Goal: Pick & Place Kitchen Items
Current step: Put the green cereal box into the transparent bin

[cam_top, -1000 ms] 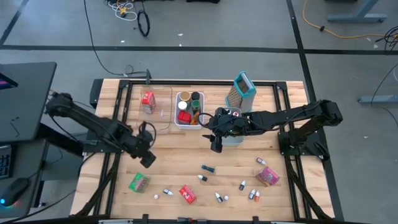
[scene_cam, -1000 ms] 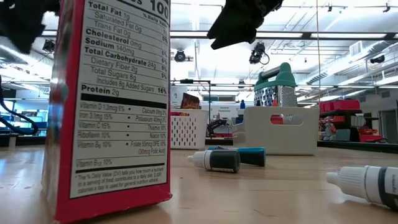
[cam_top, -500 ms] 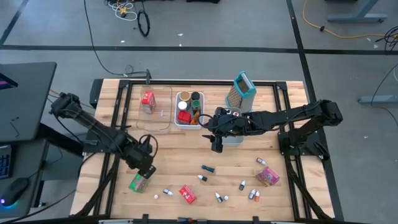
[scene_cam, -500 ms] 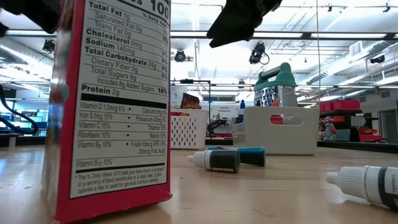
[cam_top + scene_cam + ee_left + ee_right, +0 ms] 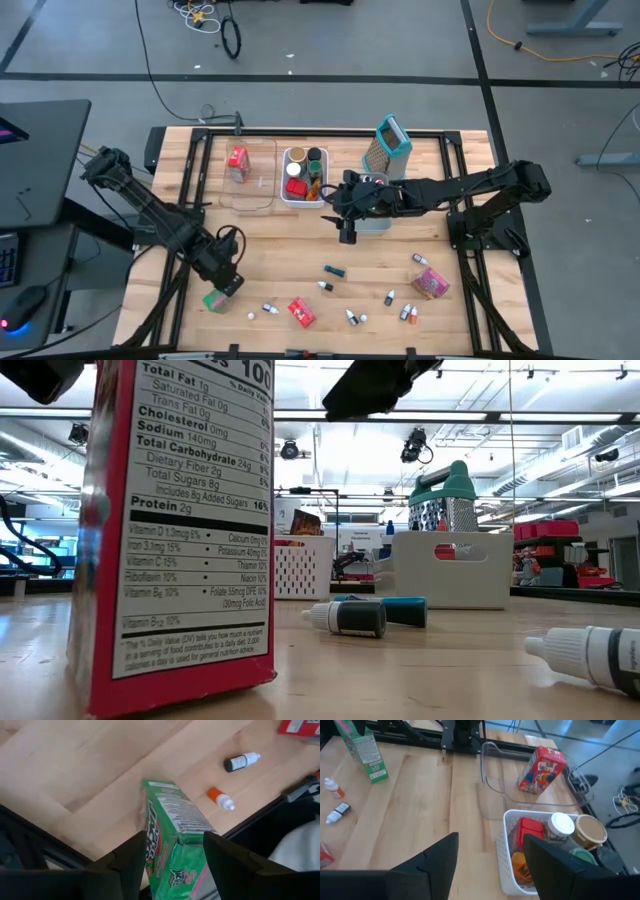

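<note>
The left hand (image 5: pixel 170 851) is hovering just above the green packet (image 5: pixel 172 827), its two dark fingers (image 5: pixel 131 857) sitting part-open over the carton, not visibly pressing yet. That packet is standing near the tabletop's (image 5: pixel 280 250) front-left corner, well apart from the white bin (image 5: pixel 303 176). It is looking light and thin-walled, probably cardboard that would dent under a hard squeeze, so gripping mid-height across the flat sides seems safest. The right hand (image 5: pixel 347 236) is hanging open and empty just beside the white bin.
</note>
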Motion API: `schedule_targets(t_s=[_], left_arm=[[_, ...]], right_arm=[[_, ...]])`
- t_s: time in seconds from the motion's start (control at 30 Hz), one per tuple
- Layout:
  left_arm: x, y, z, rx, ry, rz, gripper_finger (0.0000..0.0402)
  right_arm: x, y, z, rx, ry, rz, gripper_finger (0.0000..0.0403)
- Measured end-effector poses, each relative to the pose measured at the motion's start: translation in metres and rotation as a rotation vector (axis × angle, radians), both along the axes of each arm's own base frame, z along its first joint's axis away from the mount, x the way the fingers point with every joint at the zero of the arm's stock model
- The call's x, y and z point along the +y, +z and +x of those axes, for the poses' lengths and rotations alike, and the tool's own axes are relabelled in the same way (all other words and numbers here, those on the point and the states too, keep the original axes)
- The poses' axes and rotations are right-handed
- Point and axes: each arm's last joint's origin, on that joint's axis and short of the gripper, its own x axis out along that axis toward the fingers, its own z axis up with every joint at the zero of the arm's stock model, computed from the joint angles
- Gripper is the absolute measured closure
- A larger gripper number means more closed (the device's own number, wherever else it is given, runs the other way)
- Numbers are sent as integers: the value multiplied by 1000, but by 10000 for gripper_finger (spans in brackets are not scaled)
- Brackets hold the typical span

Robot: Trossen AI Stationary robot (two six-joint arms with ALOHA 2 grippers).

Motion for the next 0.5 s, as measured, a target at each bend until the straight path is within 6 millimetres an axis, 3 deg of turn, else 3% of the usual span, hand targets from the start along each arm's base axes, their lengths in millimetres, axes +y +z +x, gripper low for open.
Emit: schedule_targets(t_s=[0.5], left_arm=[[-1, 0, 1, -99, -158, 67, 197]], right_arm=[[0, 3, 2, -27, 41, -62, 169]])
